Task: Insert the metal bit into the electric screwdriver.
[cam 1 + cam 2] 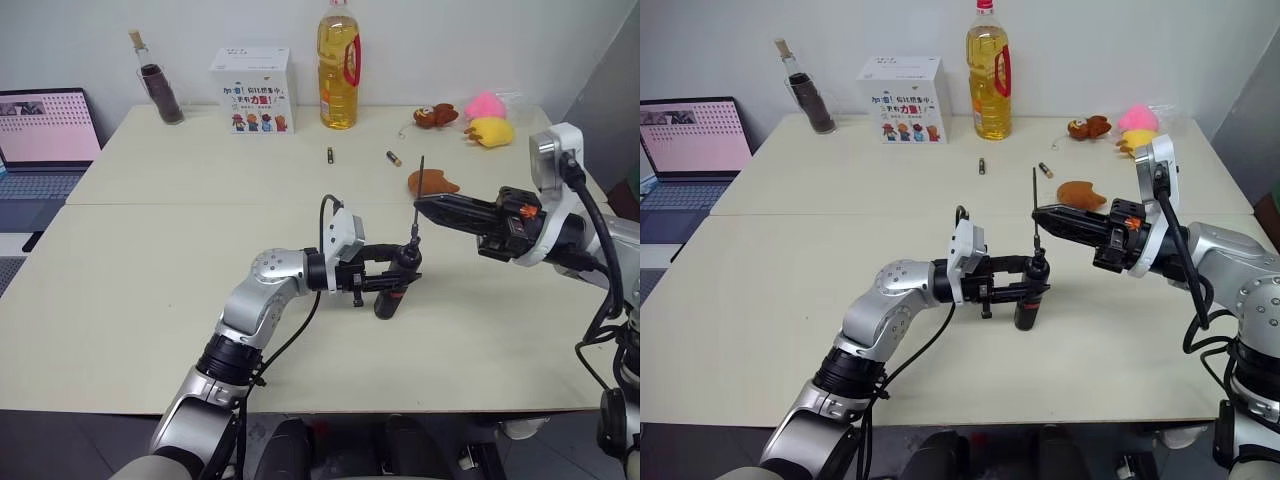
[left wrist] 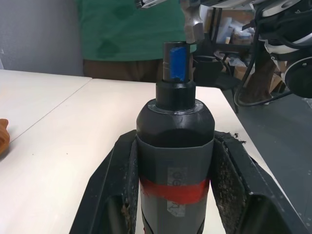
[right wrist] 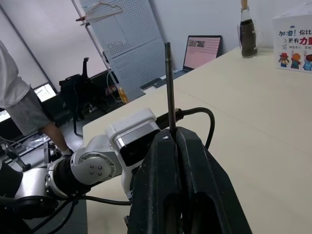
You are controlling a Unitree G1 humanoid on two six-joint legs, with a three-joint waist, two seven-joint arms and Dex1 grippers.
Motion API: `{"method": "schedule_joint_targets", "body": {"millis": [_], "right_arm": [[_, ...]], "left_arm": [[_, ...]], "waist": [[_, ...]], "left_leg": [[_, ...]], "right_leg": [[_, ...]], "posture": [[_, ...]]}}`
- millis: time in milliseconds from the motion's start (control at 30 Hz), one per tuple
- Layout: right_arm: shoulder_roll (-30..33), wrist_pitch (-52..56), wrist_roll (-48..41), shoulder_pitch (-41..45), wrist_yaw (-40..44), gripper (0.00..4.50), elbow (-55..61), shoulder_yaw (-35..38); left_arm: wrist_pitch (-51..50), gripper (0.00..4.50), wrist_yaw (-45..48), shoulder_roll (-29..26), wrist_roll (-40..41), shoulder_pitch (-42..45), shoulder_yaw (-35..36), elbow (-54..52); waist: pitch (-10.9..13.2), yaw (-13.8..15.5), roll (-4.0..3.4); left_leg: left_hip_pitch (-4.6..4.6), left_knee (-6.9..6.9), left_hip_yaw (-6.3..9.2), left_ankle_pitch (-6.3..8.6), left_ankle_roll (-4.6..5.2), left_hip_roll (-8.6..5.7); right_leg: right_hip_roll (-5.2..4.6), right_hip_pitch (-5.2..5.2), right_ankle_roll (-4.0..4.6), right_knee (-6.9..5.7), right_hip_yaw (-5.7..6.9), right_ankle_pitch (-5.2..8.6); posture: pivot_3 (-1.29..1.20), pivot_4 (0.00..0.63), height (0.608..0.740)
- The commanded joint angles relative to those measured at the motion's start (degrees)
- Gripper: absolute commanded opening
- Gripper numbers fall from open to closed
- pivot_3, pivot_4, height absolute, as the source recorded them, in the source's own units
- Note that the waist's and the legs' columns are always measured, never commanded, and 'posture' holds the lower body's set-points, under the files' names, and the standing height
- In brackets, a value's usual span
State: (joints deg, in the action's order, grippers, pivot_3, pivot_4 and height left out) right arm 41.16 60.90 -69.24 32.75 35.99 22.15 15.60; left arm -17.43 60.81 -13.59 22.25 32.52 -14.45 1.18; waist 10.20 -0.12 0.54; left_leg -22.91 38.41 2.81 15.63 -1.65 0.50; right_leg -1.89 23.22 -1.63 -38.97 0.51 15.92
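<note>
Bright, even indoor light, soft faint shadows on the table (image 1: 150, 300), sharp views, no glare.

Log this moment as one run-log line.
left gripper: shut on electric screwdriver, upright | right gripper: shut on metal bit, vertical above its nose | not inserted

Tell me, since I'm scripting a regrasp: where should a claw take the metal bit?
Grip the metal bit near its middle, pinching across the thin shaft from the side. It stands upright over the electric screwdriver, so its lower end must stay free to enter the nose. The right claw pinches it this way.
</note>
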Motion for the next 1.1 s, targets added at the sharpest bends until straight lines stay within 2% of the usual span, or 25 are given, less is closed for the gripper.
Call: {"method": "schedule_joint_targets", "body": {"millis": [33, 600, 1100], "right_arm": [[0.9, -1.8, 0.5, 0.3, 1.0, 0.03, 0.5, 0.4], [2.3, -1.7, -0.2, 1.1, 1.3, 0.03, -0.6, 0.9], [2.5, -3.4, 2.0, -3.2, 2.2, 0.03, 2.6, -0.2]], "left_arm": [[0.1, 1.69, 0.6, 0.1, 1.2, 0.0, 0.3, -2.9], [0.4, 1.69, 0.9, 0.2, 1.1, 0.0, 0.0, -2.8], [0.8, 1.69, 0.8, 0.2, 0.9, 0.2, 0.5, -2.3]], "waist": [[0.0, 0.0, 0.0], [0.0, 0.0, 0.0], [0.0, 0.0, 0.0]], "left_leg": [[0.0, 0.0, 0.0, 0.0, 0.0, 0.0], [0.0, 0.0, -0.01, 0.0, 0.0, 0.0], [0.0, 0.01, -0.01, 0.0, 0.0, 0.0]], "right_leg": [[0.0, 0.0, 0.0, 0.0, 0.01, 0.0], [0.0, 0.0, 0.0, 0.0, 0.0, 0.0], [0.0, 0.0, 0.0, 0.0, 0.01, 0.0]], "posture": [[0.0, 0.15, 0.74], [0.0, 0.15, 0.74], [0.0, 0.15, 0.74]]}}
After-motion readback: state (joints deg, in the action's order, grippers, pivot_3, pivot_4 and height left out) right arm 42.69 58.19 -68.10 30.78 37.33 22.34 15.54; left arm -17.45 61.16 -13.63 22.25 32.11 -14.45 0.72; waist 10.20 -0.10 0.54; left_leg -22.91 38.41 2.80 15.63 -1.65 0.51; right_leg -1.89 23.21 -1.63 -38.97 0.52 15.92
